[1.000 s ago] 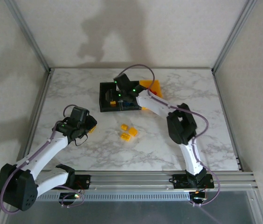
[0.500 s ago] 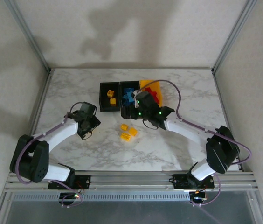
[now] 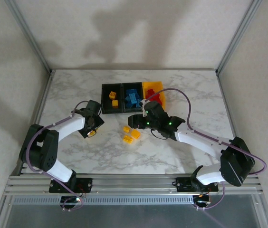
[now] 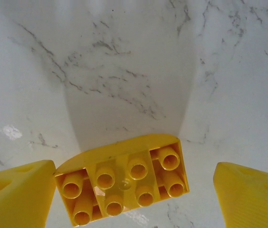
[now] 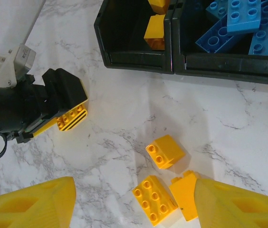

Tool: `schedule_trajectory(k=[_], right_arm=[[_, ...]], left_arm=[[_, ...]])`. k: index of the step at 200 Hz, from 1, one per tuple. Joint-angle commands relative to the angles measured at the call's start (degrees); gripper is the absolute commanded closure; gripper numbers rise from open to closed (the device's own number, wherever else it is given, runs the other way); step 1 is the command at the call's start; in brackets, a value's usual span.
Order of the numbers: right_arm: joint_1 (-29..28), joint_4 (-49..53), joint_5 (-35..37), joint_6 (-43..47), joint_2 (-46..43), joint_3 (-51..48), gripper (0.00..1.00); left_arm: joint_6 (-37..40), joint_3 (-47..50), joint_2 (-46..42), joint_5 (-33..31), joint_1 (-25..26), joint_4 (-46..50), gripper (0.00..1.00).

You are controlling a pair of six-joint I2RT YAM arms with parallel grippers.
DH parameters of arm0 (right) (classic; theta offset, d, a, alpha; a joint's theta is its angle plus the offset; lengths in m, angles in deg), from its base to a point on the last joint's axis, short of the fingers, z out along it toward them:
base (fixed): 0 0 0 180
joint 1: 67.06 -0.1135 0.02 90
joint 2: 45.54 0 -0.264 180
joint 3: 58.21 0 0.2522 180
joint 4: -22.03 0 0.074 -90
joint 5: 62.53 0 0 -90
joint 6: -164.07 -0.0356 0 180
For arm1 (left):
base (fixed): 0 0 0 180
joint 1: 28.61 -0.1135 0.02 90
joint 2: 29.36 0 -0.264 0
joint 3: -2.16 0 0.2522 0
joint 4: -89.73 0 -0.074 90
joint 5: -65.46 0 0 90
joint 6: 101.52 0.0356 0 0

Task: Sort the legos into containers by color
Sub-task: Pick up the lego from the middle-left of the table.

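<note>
The left gripper (image 3: 91, 126) has swung in over a yellow brick (image 4: 124, 183) on the table (image 3: 196, 95), fingers spread astride it, not yet pinching. The right gripper (image 3: 134, 121) has left the bins (image 3: 102, 98), fingers wide and empty, above three loose yellow bricks (image 3: 130, 134), so only yellows are left to sort.

— What stands around you there?
— You have a white table (image 3: 72, 90) veined in grey. Plain pale walls (image 3: 191, 33) rise behind its far edge and at both sides, with aluminium posts (image 3: 29, 35) at the far corners.
— And the light?
— Soft shadows (image 3: 124, 28) lie on your back wall.
</note>
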Motion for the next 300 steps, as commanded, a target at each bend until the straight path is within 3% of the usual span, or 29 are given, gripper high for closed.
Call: schedule_trajectory(k=[1,80,100,114,154,244,300], right_arm=[[-0.5,-0.4,1.3,-0.7,-1.4,-0.5,0.33],[-0.4,0.1,3.5,-0.8,-1.9,-1.0,0.33],[-0.4,0.1,4.0,-0.8,-2.0,-1.1,0.33],[-0.4,-0.1,4.2,-0.7,-2.2,-1.1,0.33],[-0.4,-0.4,3.6,-0.1,-3.1,-1.9,0.33],[-0.5,-1.7,2.4,-2.1,-5.9,-6.0,0.34],[-0.5,-1.1,2.8,-2.5,-6.6,-6.1,0.34]], left_arm=[[-1.4,-2.2,1.7,-2.8,-0.4,2.4,0.14],[-1.2,-1.4,5.1,-1.2,-0.3,1.7,0.21],[-1.0,-1.2,4.9,-1.2,-0.3,1.6,0.28],[-0.6,-1.4,4.7,-0.9,-0.3,1.5,0.38],[0.1,-3.3,3.2,-0.3,-0.2,2.0,0.42],[1.3,-21.6,9.3,0.1,0.6,3.5,0.44],[2.1,-35.6,19.6,-1.3,1.0,5.2,0.44]])
